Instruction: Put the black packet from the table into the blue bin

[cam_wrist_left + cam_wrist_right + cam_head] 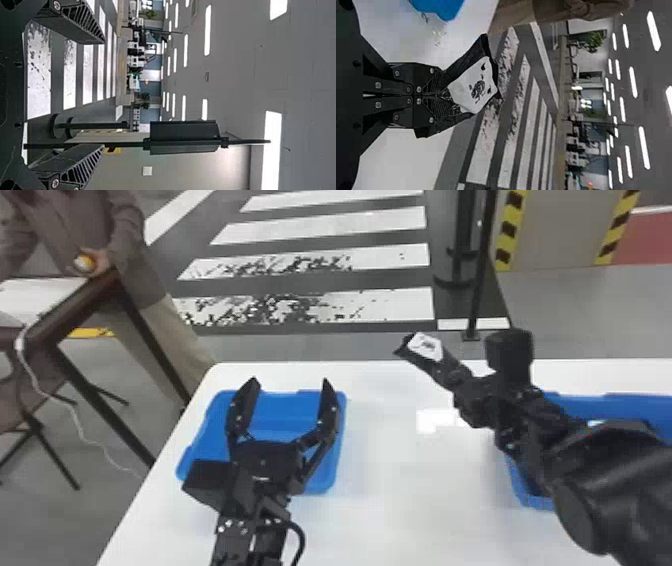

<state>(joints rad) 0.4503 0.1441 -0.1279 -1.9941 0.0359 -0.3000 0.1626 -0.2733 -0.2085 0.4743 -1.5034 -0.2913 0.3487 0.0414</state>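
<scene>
1. Head view: white table (410, 490) spread below both sets of jaws.
2. Right-hand blue bin (620, 405) lay under the right arm, back from its jaws on the wrist side. Left-hand blue bin (287, 425) sat below the left jaws. Could not tell which was meant.
3. Left gripper (290, 380) stood wide open, fingers well apart, nothing between them.
4. Right gripper (445, 95) was closed nearly flat, its two fingers almost meeting, one end of the packet nipped between the tips. No other contact seen.
5. Black packet (466, 59) stuck out past the right fingertips, raised clear of the table, gathered at the pinch and flaring wider beyond it. Judged light, thin-walled and soft; likely to fold or sag rather than hold a line. Film looked a bit slick, so a small bite at one end might have let it swivel or creep. Hold seemed good enough for a short carry; if retaken, a deeper grip nearer its middle would have been steadier. Little squeeze called for, contents unknown.
6. White label (472, 89) faced outward just beyond the tips, a handy marker for any twist.
</scene>
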